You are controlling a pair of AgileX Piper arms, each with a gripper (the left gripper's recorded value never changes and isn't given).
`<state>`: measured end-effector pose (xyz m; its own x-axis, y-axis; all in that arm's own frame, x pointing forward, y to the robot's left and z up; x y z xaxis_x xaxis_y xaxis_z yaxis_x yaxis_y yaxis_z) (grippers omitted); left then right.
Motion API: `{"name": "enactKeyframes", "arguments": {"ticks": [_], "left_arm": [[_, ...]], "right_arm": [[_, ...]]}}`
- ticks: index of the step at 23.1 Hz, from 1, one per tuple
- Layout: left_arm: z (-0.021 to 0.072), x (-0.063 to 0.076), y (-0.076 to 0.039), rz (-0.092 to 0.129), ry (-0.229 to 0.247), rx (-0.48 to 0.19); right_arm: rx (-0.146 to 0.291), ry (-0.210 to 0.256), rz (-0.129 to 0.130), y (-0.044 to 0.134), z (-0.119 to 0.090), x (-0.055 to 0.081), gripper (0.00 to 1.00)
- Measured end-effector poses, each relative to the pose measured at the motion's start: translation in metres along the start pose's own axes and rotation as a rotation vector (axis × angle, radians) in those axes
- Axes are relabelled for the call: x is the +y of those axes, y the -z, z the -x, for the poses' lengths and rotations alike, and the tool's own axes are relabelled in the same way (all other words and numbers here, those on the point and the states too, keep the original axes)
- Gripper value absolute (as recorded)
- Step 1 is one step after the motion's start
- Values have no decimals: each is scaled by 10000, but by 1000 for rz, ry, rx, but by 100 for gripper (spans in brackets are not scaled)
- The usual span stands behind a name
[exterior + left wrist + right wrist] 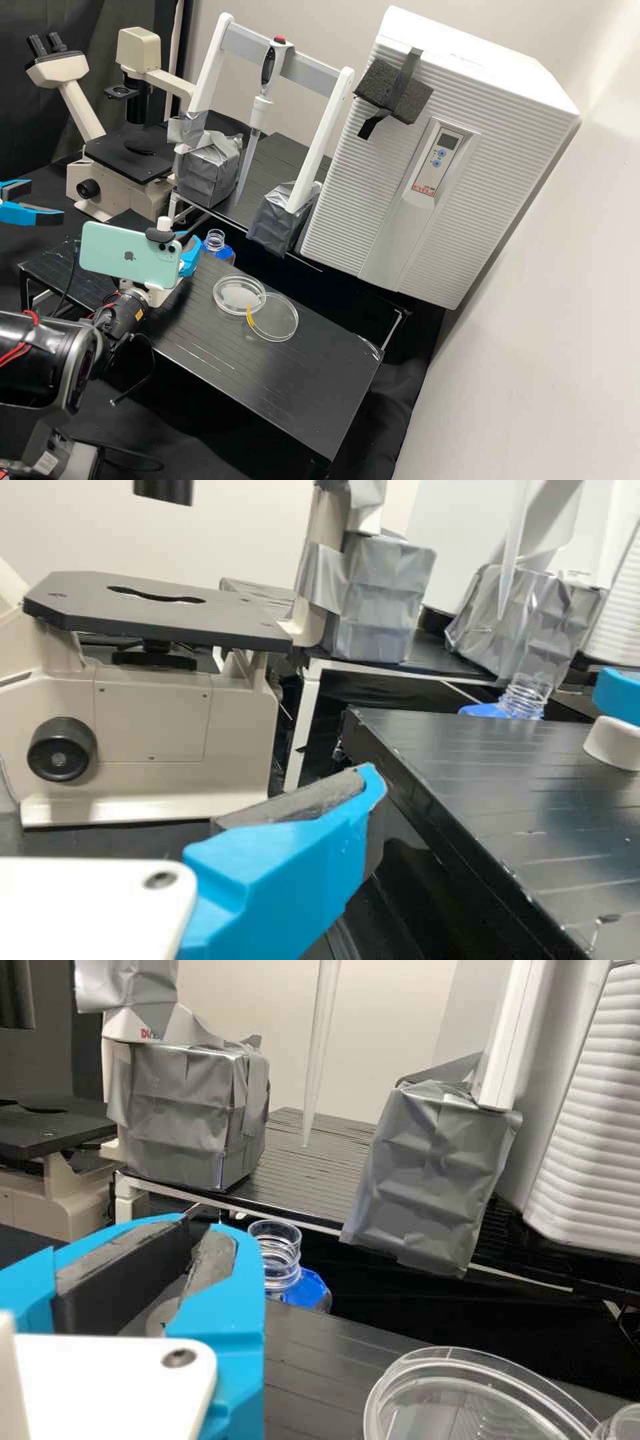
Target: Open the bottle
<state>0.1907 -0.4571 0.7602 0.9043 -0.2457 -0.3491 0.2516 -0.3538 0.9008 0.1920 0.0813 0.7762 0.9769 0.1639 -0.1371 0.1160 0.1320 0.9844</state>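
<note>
Containers: one clear plastic bottle (278, 1260), mouth uncapped, blue liquid in its lower part. Two shallow clear round dishes: one (239, 293) with a whitish patch inside, the other (273, 318) overlapping its rim and carrying a yellow mark; what the second holds I cannot tell.

Count: one bottle, two dishes, two pincers, one white pipette (257, 113) hanging on a white stand, two grey tape-wrapped blocks (207, 167) (280, 213), one beige microscope (113, 167), one white ribbed cabinet (373, 200).

Bottle stands upright at the far edge of the black ribbed desk (300, 373); cannot tell whether on it or just behind it. Right pincer (192, 257) sits just beside the bottle, apart from it, blue fingers partly open with a gap between the dark pads. Left pincer (40, 200) is well apart from the bottle, near the microscope, fingers spread apart.
</note>
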Motion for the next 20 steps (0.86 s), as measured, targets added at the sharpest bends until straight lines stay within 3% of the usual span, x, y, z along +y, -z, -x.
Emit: {"name": "enactKeyframes", "arguments": {"ticks": [1,2,5,8,9,11,13,15,20], "left_arm": [[0,1,2,1,-1,2],[0,2,3,2,-2,3],[0,3,5,3,-4,5],[0,5,7,4,-5,8],[1,11,9,5,-10,11],[24,46,25,-12,-43,42],[45,60,49,-26,-70,86],[45,67,59,-43,-83,110],[48,68,65,-57,-87,122]], "right_arm": [[1,1,1,1,0,-1,0],[2,0,1,2,0,0,100],[4,-1,8,5,2,3,100],[46,-17,22,92,43,28,100],[64,-38,22,133,66,52,100],[102,-111,16,206,134,119,100],[147,-217,12,299,245,197,100],[170,-248,12,340,302,230,100],[192,-274,-4,358,360,278,100]]}}
